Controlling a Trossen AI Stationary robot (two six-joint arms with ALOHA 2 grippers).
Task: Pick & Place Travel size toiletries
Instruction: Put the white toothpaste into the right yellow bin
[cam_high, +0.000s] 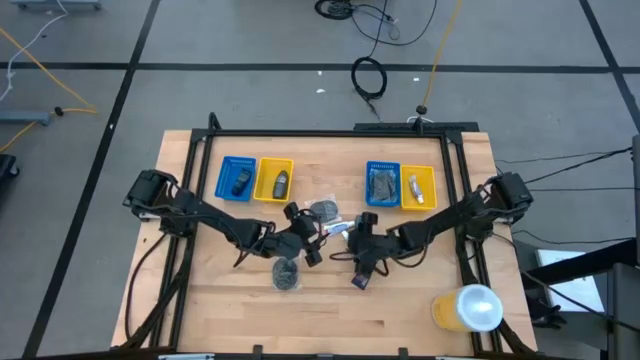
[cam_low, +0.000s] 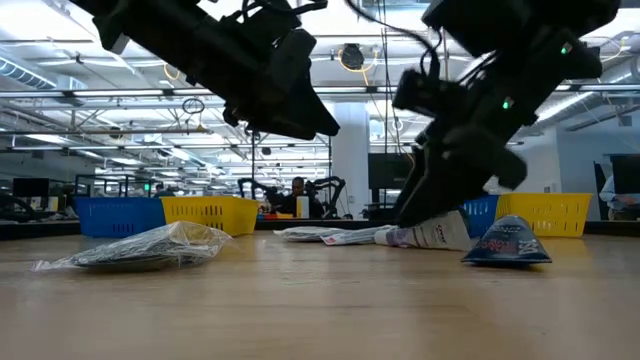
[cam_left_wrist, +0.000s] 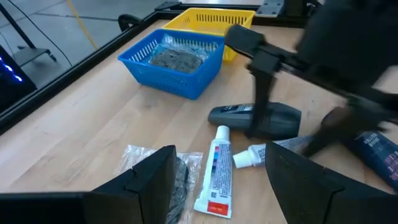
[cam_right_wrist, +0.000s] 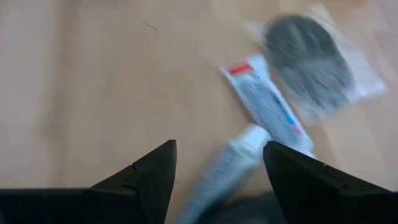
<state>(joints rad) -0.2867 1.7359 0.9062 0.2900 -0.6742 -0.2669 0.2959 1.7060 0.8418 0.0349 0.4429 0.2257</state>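
Wooden surface (cam_high: 220, 300) seen from above: both arms meet mid-table, probably because the loose toiletries cluster there; left blue tray (cam_high: 237, 179) and left yellow tray (cam_high: 274, 179) each hold a dark piece. At table height, a wrapped grey disc (cam_low: 150, 247) lies apart. The left claw (cam_left_wrist: 214, 186) stands wide over a white tube (cam_left_wrist: 214, 180). The right claw (cam_right_wrist: 217, 180) stands wide above a second tube (cam_right_wrist: 217, 174).
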